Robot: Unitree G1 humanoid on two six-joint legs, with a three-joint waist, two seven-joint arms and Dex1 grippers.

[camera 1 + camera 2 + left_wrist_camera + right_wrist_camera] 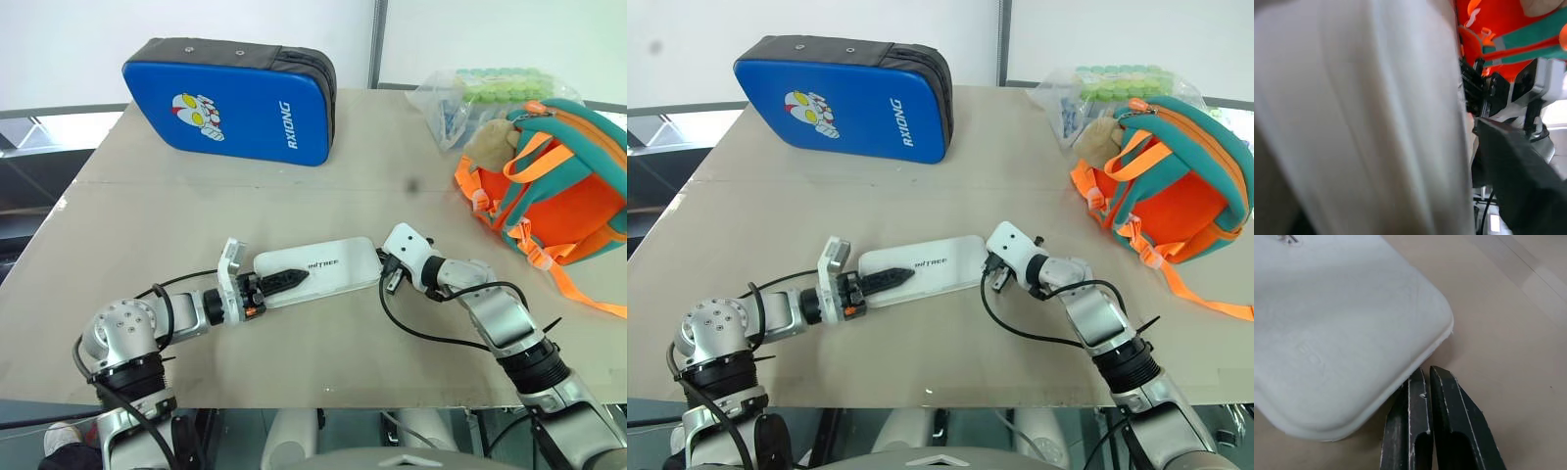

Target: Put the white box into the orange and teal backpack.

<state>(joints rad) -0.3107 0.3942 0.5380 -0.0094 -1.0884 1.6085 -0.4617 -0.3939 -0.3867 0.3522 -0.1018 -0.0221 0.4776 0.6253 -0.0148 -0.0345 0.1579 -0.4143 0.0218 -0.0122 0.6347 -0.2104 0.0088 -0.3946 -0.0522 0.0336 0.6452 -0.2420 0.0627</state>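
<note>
The white box (328, 262) is held just off the table (294, 352), its lettering facing up. My left gripper (302, 275) is shut on the box's left end: one black finger (282, 279) lies across the lid, and the other is hidden beneath. In the left wrist view the box (1361, 117) sits tight against a dark finger (1518, 176). My right gripper (1428, 372) is shut and empty, its tips against the edge of the box's right end (1342, 333). The orange and teal backpack (558, 196) stands at the right, apart from both grippers, with a tan plush charm (490, 137).
A blue padded case (230, 103) with a cartoon hero lies at the back left. A clear plastic bag (480, 93) of green items sits behind the backpack. Orange straps (578, 289) trail over the table near the right arm. The table's front edge runs just below both arms.
</note>
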